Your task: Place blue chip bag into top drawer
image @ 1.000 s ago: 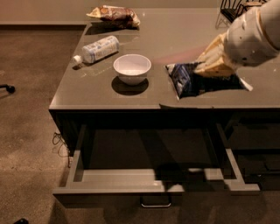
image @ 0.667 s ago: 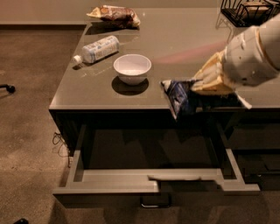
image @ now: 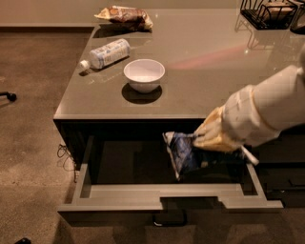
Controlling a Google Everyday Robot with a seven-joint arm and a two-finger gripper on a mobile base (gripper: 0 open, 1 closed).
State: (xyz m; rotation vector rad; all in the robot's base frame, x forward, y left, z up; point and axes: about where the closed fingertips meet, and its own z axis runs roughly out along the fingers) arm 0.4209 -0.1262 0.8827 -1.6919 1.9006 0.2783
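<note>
The blue chip bag (image: 183, 152) hangs crumpled inside the open top drawer (image: 167, 198), right of its middle, just below the desk's front edge. My gripper (image: 209, 139) comes in from the right on a white arm and is shut on the middle of the bag's upper side. The drawer is pulled out wide, with its small handle (image: 169, 221) at front centre. The bag's lower end is near the drawer floor; I cannot tell whether it touches.
On the desk top (image: 209, 62) stand a white bowl (image: 144, 75), a lying plastic bottle (image: 107, 53), a brown-red snack bag (image: 125, 16) at the back and a black wire rack (image: 269, 12) at the back right. Bare floor lies to the left.
My gripper has carried the blue chip bag off the desk top, forward over the front edge and down into the open drawer.
</note>
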